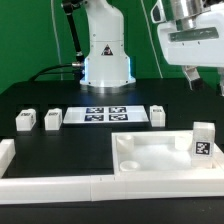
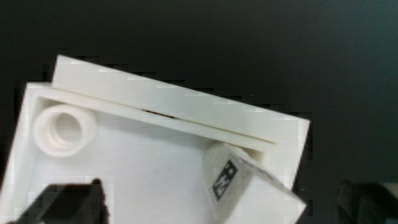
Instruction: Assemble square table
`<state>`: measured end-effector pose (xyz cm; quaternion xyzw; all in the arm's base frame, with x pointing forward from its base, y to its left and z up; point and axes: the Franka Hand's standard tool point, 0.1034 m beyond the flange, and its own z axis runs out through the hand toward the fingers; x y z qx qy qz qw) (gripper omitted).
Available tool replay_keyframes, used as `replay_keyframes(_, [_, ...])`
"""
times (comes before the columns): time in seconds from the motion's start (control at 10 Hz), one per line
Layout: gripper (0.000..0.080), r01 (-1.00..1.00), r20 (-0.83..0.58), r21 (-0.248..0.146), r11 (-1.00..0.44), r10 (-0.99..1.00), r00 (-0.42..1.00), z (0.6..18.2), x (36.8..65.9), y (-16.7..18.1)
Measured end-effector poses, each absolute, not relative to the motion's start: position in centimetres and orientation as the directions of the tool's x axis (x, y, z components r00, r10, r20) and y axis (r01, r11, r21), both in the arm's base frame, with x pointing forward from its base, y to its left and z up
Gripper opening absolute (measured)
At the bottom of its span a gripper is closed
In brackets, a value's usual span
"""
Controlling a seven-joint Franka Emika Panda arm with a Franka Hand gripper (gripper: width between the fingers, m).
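Observation:
The square table's top, a large white slab (image 1: pixel 150 158) with a raised rim, lies at the exterior view's lower right. One tagged leg block (image 1: pixel 203 142) stands on the slab's right corner. Three more leg blocks (image 1: pixel 24 121) (image 1: pixel 52 118) (image 1: pixel 158 114) stand on the black table behind it. My gripper (image 1: pixel 203 80) hangs open well above the block on the slab and holds nothing. In the wrist view the slab (image 2: pixel 143 170) shows a round corner socket (image 2: pixel 68 128) and the tagged block (image 2: pixel 240 182). That block lies between my dark fingertips (image 2: pixel 63 205), well below the gripper (image 2: pixel 217 212).
The marker board (image 1: pixel 105 115) lies flat between the loose leg blocks. Long white border rails (image 1: pixel 50 186) run along the front and the exterior view's left edge. The arm's white base (image 1: pixel 105 55) stands at the back.

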<state>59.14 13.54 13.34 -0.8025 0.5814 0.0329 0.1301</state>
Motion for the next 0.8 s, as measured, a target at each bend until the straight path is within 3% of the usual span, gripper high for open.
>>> replay_keyframes(0.3, [0.0649,-0.827,-0.148,-0.211,-0.52,-0.82,0.553,12.3,58.1,13.9])
replay_keyframes(0.6, [0.0649,-0.641,-0.09,-0.201,-0.741,-0.637,0.765,9.5,53.5,14.0])
replay_keyframes(0.7, [0.0649,-0.576,-0.062,-0.182,-0.797,-0.575,0.816,9.0,52.7,14.6])
replay_keyframes(0.8, [0.0649,-0.515,-0.048,-0.188,-0.836,-0.516,0.855,9.1,52.9,14.4])
